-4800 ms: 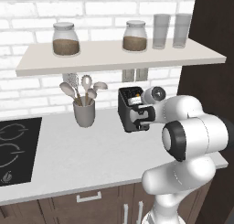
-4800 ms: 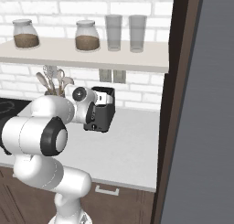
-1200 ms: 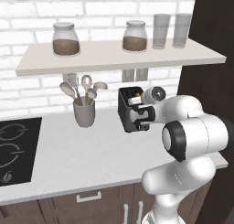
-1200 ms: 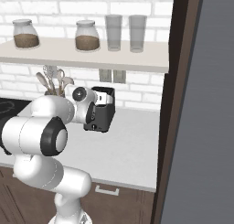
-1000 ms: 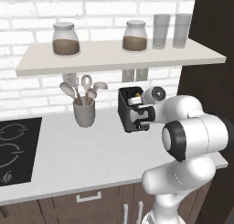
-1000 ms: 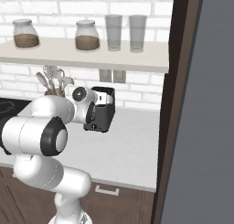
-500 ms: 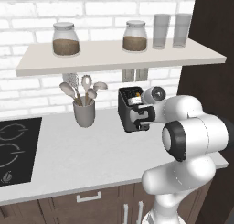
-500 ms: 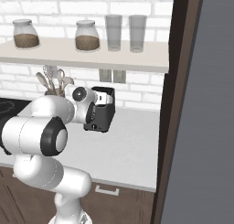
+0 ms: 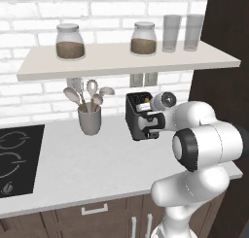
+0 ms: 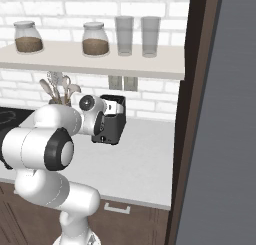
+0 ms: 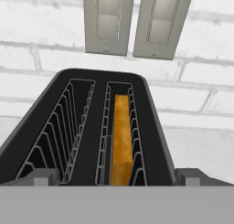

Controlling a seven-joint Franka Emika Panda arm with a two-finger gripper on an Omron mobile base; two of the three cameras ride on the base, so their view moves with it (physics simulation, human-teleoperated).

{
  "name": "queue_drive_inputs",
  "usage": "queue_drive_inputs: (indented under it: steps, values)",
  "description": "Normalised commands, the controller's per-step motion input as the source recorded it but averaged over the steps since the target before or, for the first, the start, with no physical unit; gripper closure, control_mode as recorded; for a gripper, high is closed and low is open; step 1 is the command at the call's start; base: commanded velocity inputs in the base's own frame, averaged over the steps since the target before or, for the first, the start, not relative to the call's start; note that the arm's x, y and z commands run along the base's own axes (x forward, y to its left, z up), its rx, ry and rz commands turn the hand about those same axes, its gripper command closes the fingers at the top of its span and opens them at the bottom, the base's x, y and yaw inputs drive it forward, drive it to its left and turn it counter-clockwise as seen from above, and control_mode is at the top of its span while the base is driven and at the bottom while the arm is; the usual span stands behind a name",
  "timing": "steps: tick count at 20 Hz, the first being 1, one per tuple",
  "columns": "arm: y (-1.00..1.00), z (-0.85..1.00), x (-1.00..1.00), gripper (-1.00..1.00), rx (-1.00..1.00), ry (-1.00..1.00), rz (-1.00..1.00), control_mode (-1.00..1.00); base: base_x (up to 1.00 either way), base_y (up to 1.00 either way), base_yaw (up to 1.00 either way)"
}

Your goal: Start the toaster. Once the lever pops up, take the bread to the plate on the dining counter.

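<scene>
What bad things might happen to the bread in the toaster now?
1. The bread sits deep in one slot of the toaster, with wire guides close on both sides, so a finger might snag the wires instead of gripping the slice.
2. The open gripper hangs right over the toaster, which stands free on the counter; a bump could shove or tip it.

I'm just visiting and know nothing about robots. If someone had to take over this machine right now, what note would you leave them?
Gripper: jaws open, holding nothing, poised just above the toaster.
Toaster: on the white worktop, by the brick wall, beside the utensil cup.
Bread: sunk in the right-hand slot as the hand view shows it; the other slot has no bread.
Done: the arm is at the toaster.
Unclear: the lever can't be made out, so whether toasting has begun can't be told.
Left: take the bread out once the lever is up and carry it to the plate.
</scene>
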Motion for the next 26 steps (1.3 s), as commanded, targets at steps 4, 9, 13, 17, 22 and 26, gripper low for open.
queue_drive_inputs:
  steps: [4,9,13,17,22,26]
  values:
    - [0.0,0.0,0.0,-1.0,0.0,0.0,0.0,-1.0,0.0,0.0,0.0]
    - [0.0,0.0,0.0,-1.0,0.0,0.0,0.0,-1.0,0.0,0.0,0.0]
    - [0.0,0.0,0.0,-1.0,0.0,0.0,0.0,-1.0,0.0,0.0,0.0]
    - [0.0,0.0,0.0,-1.0,0.0,0.0,0.0,-1.0,0.0,0.0,0.0]
    - [0.0,0.0,0.0,-1.0,0.0,0.0,0.0,-1.0,0.0,0.0,0.0]
    - [0.0,0.0,0.0,-1.0,0.0,0.0,0.0,-1.0,0.0,0.0,0.0]
